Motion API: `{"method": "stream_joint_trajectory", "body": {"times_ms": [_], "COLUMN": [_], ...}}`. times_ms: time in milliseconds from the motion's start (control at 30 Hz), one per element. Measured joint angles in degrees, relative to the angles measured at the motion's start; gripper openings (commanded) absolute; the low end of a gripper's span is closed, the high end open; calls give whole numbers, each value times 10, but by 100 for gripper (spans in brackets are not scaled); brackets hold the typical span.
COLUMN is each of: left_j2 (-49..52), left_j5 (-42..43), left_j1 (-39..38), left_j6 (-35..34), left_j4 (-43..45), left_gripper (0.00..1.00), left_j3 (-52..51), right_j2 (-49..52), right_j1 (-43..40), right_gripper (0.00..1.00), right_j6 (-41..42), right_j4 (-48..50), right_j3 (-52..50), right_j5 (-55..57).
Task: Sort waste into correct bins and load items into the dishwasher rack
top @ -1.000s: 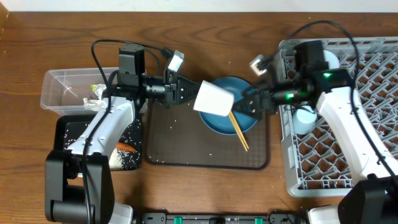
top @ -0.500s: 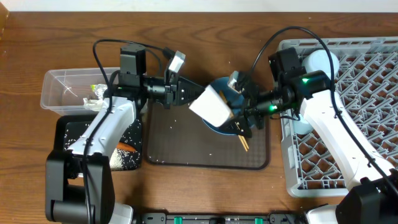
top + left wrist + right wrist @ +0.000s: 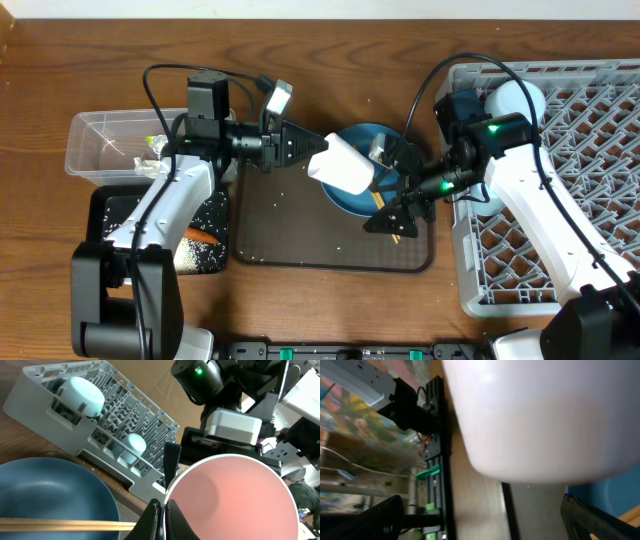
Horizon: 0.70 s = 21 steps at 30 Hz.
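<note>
Your left gripper (image 3: 316,151): 2 fingers pinched tight on pink cup (image 3: 345,166) rim, above blue plate (image 3: 342,199). Your right gripper (image 3: 388,192): spread fully wide just beside cup, gripping nothing.

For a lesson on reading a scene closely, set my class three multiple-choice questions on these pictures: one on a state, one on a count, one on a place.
1. The left gripper is
A) shut on the rim of the pink cup
B) open and empty
C) out of sight

2. How many dishes show in the grey rack?
A) none
B) two
C) five

3. The wooden chopsticks lie
A) in the grey rack
B) inside the pink cup
C) across the dark-blue plate

Answers:
1 A: its fingers pinch the cup's wall.
2 B: a light-blue bowl and a small light-blue cup show there.
3 C: the left wrist view shows them resting on the plate.
</note>
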Motion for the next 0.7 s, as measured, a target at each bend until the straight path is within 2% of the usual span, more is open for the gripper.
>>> {"method": "stream_joint_trajectory", "body": {"times_ms": [267, 533, 700], "left_j2": [0, 0, 0], "left_j5": [5, 5, 5], "left_j1": [0, 0, 0], "left_j6": [0, -2, -2], "left_j4": [0, 0, 0], "left_gripper": [6, 6, 6], "left_j3": [0, 0, 0], "right_j2": [0, 0, 0], "right_j1": [0, 0, 2], "right_gripper": [99, 97, 85], "right_j6": [-20, -22, -27], "right_j4": [79, 109, 133], "right_j3": [0, 0, 0], "right_j5": [-14, -33, -38]}}
